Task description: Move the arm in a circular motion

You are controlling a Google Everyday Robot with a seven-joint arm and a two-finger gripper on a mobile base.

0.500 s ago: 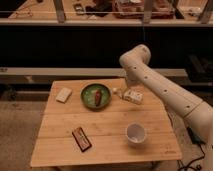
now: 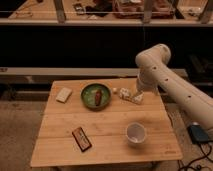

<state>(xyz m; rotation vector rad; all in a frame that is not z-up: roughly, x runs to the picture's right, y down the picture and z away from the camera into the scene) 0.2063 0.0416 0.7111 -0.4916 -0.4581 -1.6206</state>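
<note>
Arm (image 2: 172,82) bends down over table (image 2: 107,127) at 2 o'clock. Gripper (image 2: 141,93) moves there, beside small white items (image 2: 125,93). Grip state: cannot tell.

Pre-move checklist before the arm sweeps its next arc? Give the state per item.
1. Arm partly in view, elbow above the table's back right corner: ok.
2. Gripper located, toward the table's far right, right of the green plate: ok.
3. Gap between gripper and plate: ok, apart.
4. Gripper lifted off the tabletop: cannot tell.
5. White cup upright, nearer the front edge, apart from the gripper: ok.
</note>
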